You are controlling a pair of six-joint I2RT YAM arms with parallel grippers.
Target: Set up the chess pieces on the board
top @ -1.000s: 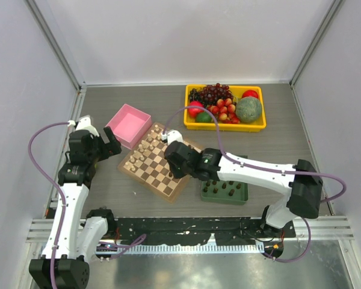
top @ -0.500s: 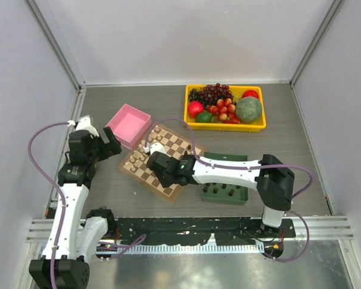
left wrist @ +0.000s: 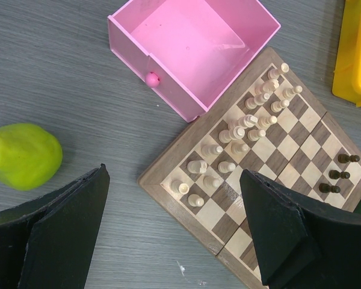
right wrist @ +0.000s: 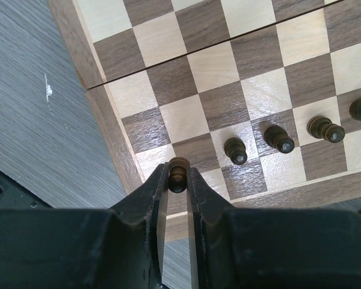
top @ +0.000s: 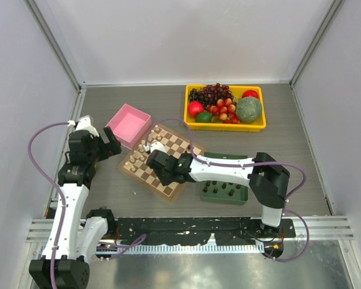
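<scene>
R claw (right wrist: pixel 177 176) is seen nearly shut, its two fingers pinched on one dark piece (right wrist: pixel 178 166), which is gripped near the top and kept upright. The piece is hung over a square of the board (right wrist: pixel 186 114), in the second row from the edge. Whether its base is touching the wood can't be told. Four more dark pcs (right wrist: pixel 278 138) are stood in a line along the same edge, just beside it, each on its own square. In the top view the R arm is stretched left across the board's near side, w/ the fingers hidden under the wrist.

L claw (left wrist: pixel 173 176) is held wide open, nothing btwn its fingers, above the table just left of the board. Cream pcs (left wrist: pixel 240 129) are lined up in two rows on the board's far-left side, next to a pink box (left wrist: pixel 192 42). A green pear (left wrist: pixel 24 155) is laid on the table, left of the board. Tray pcs (top: pixel 220 188) – also dark – are stood in a green tray (top: pixel 224 200) just right of the board. A yellow bin (top: pixel 225 87) of fruit is set far right, well apart.
</scene>
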